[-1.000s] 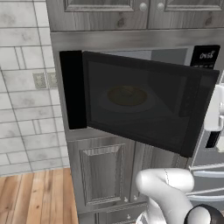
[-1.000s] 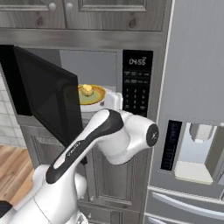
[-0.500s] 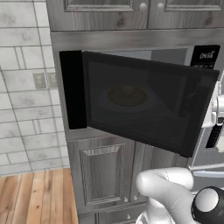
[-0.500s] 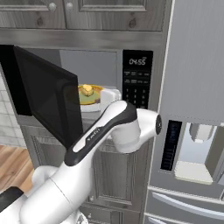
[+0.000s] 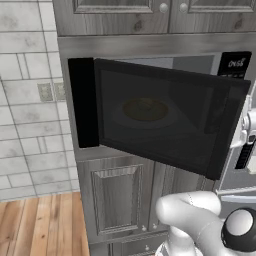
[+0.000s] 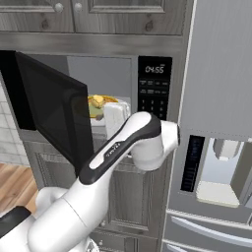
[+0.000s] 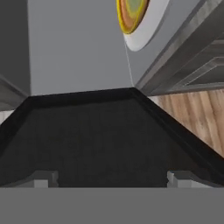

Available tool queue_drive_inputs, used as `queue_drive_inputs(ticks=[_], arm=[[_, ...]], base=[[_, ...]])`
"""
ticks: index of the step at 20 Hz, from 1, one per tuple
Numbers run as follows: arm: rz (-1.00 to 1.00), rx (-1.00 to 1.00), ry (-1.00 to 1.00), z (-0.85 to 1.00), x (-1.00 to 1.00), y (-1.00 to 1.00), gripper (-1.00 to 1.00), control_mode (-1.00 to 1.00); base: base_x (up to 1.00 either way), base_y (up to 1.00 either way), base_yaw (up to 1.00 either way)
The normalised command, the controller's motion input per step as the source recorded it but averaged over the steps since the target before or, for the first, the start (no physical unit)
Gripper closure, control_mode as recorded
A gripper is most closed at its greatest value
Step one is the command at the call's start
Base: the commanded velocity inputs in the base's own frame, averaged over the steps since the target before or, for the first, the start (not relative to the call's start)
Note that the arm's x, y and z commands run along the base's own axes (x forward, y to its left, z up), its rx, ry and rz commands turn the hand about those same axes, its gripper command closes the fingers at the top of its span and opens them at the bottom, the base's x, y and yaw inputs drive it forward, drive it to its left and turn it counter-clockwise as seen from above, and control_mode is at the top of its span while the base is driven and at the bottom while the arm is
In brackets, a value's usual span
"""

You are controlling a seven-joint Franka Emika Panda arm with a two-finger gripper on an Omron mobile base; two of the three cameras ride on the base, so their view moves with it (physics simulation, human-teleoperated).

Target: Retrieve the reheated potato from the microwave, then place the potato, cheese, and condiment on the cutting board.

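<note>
The hand (image 7: 112, 178) is released, its two fingertips (image 7: 43, 178) wide apart with nothing between them. It is in front of the microwave (image 6: 103, 74), just over the inner side of the open dark door (image 6: 54, 110), which hangs out to the left. In the grey cavity stands a yellow-rimmed plate (image 7: 146, 22), and on it lies the potato (image 6: 97, 102), a pale yellow lump, apart from the hand. The button panel (image 6: 153, 93) is at the right side of the opening. A refrigerator (image 6: 216, 138) stands further right.
</note>
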Motion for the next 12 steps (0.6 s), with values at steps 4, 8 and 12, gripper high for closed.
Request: queue_drive_inputs(ticks=[4, 8, 12], arm=[[0.12, 0.0, -0.1, 0.0, -0.38, 0.38, -1.0, -1.0], [0.12, 0.0, -0.08, 0.0, -0.41, 0.37, -1.0, -1.0], [0.12, 0.0, -0.07, 0.0, -0.59, 0.42, -1.0, -1.0]], base=[[0.0, 0.0, 0.0], [0.0, 0.0, 0.0], [0.0, 0.0, 0.0]])
